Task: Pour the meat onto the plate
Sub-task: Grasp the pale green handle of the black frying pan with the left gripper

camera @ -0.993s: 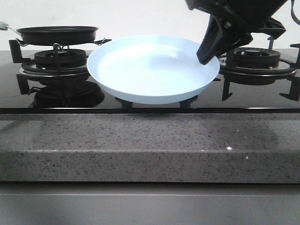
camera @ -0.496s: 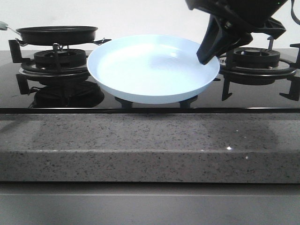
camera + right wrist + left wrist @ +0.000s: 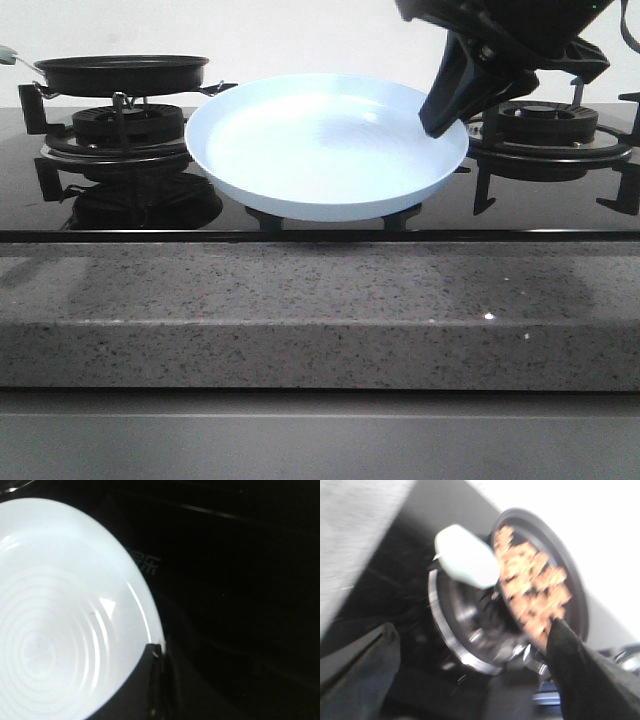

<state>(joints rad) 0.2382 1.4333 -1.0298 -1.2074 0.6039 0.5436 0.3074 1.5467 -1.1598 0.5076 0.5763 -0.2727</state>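
The pale blue plate sits over the middle of the hob, its face tilted toward the camera. My right gripper is shut on the plate's right rim. The right wrist view shows one finger over the edge of the plate, which holds nothing. The black frying pan stands on the far-left burner. In the blurred left wrist view the pan holds the reddish-brown meat and has a pale handle. My left gripper is open and empty, short of the handle.
Black burner grates stand under the pan and at the right. The glossy black hob lies behind a speckled grey stone counter edge. A white wall is at the back.
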